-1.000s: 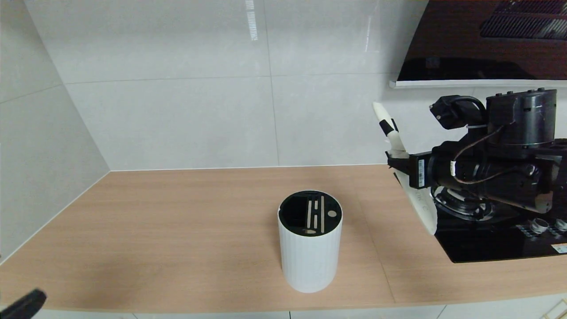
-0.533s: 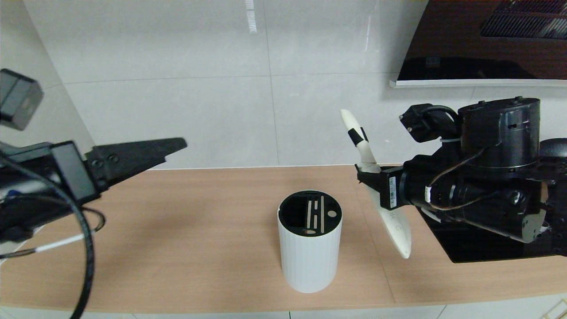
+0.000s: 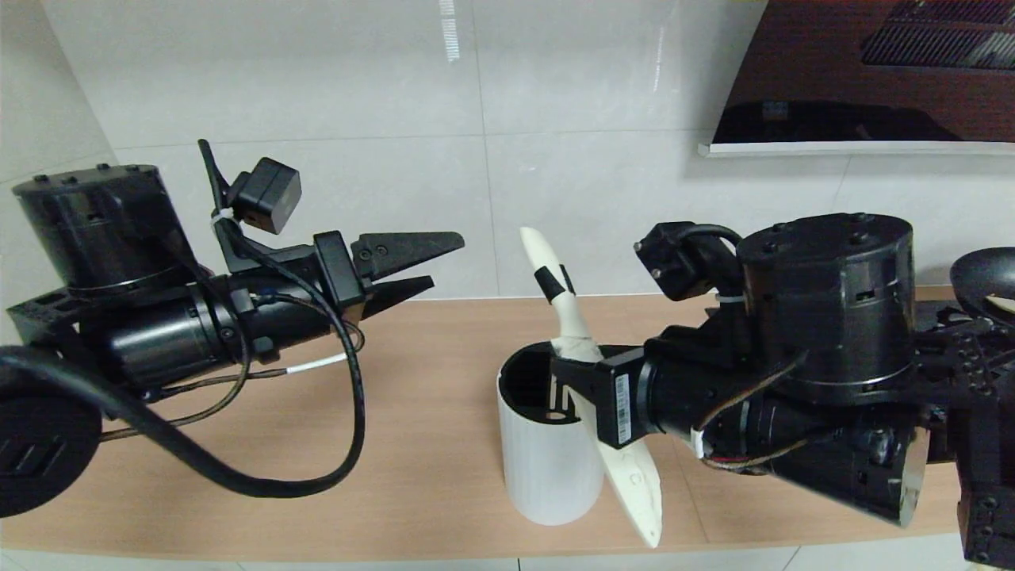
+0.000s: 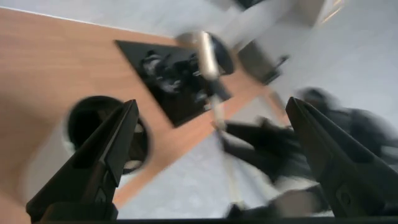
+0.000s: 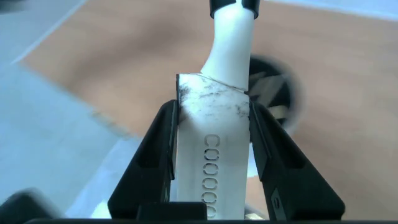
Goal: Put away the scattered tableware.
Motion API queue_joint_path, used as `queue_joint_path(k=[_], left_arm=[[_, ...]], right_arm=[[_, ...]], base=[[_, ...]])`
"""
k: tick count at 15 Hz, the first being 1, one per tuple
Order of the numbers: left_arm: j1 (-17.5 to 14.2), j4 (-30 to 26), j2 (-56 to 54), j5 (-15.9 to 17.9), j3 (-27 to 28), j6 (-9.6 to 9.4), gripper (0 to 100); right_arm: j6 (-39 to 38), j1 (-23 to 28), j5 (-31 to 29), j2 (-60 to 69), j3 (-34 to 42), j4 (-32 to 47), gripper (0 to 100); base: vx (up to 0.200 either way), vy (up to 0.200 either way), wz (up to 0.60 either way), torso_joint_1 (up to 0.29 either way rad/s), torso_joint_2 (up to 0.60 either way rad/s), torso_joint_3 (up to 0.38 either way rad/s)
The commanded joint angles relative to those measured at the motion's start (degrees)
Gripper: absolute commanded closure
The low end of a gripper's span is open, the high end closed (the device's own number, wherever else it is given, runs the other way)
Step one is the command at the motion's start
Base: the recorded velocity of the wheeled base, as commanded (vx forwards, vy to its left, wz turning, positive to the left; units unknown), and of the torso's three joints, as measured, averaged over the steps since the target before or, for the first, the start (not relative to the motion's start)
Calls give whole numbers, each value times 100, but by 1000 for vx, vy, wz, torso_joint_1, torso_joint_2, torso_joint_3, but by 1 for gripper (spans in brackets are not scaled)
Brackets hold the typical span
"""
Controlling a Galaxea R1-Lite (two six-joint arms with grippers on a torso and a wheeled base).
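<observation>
**Item 1, white utensil.** Nearest the front edge. It is blade-shaped, with a black band on the handle. It hangs tilted, broad end down and handle up. In the head view the broad end crosses in front of the holder's right wall and reaches below the rim, so I judge it to be outside the holder, not in it.

**Item 2, right claw.** It is closed on the utensil at the neck, where handle meets blade, with a finger pressed against each narrow edge.

**Item 3, white holder.** A ribbed cylinder standing upright on the counter near its front edge. Its black top insert has one large opening and several narrow slots.

**Item 4, left claw.** It is held above the counter, left of the holder and well apart from it. Its fingers are spread and hold nothing.

**Item 5, background.** Tiled wall, with a dark range hood at upper right.

**Step in hand, as I judge it:** bringing the utensil to the left claw, with the handover not yet made.

**Insertion after the handover calls for:**
- raising the broad end above the rim;
- bringing the utensil closer to upright;
- centring it over an opening;
- lowering it, then releasing.

The rim and the slot dividers are the likely snags.
</observation>
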State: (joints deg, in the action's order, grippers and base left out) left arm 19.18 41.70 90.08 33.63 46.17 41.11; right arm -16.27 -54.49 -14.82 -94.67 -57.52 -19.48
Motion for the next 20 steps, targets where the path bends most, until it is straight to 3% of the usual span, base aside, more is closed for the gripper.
queue_joint_path(k=[1,2,4,6,11,14,20], left_arm=[[464,13,379,-437,33,-287,0],[772,22,458,-797,77,-410,0],[1009,13,441,-867,68,-463,0],[1097,13,520,-1192,121,-472,0],[1185,-13,704,-1324,182,-516,0],[1387,22,1109,-2027,340,-595,0],[1572,31,1126,-2063,358,-586,0]], right_arm=[[-7,-211,-91,-227,3,-12,100],[-7,-299,-196,-306,3,-21,100],[-25,-369,-223,-412,-5,-29,100],[-34,-369,-372,-535,-32,-135,100],[-34,-378,-706,-693,-102,-144,100],[-51,-396,-776,-667,-102,-179,100],[-51,-475,-856,-684,-76,-311,100]], base=[[0,0,0,0,0,0],[0,0,0,0,0,0],[0,0,0,0,0,0],[0,0,0,0,0,0],[0,0,0,0,0,0],[0,0,0,0,0,0],[0,0,0,0,0,0]])
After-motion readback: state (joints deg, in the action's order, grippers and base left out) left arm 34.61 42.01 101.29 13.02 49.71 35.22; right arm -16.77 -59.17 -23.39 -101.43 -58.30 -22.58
